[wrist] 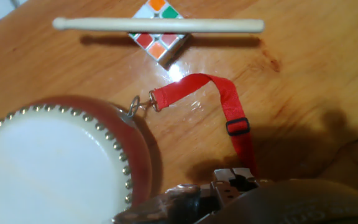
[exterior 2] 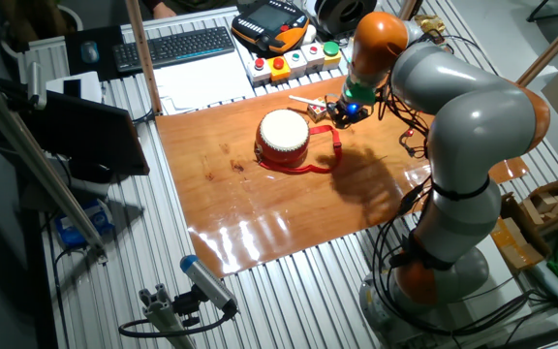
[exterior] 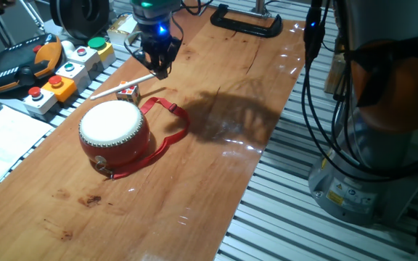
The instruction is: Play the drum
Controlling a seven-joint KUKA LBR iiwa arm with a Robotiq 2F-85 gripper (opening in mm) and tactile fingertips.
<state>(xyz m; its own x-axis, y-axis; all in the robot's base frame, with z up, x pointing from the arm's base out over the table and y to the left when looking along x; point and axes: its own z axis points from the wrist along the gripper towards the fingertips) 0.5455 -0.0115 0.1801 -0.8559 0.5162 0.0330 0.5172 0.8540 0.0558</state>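
Observation:
The drum (exterior: 115, 130) (exterior 2: 284, 138) (wrist: 55, 168) sits upright on the wooden table (exterior: 216, 167), a red barrel with a cream skin and a studded rim. Its red strap (exterior: 169, 127) (wrist: 229, 106) loops out on the wood to its right. A pale wooden drumstick (exterior: 122, 87) (wrist: 160, 25) lies across a small multicoloured cube (exterior: 128, 92) (wrist: 158, 37) just behind the drum. My gripper (exterior: 160, 70) (exterior 2: 342, 114) hangs above the table beside the stick's far end, apart from the drum. Its fingers look closed together with nothing in them.
Push-button boxes (exterior: 71, 69) and a teach pendant (exterior: 20, 65) line the table's left side. A black clamp (exterior: 245, 22) grips the far edge. The arm's base (exterior: 369, 109) and cables stand off the right edge. A keyboard (exterior 2: 177, 47) lies beyond the table.

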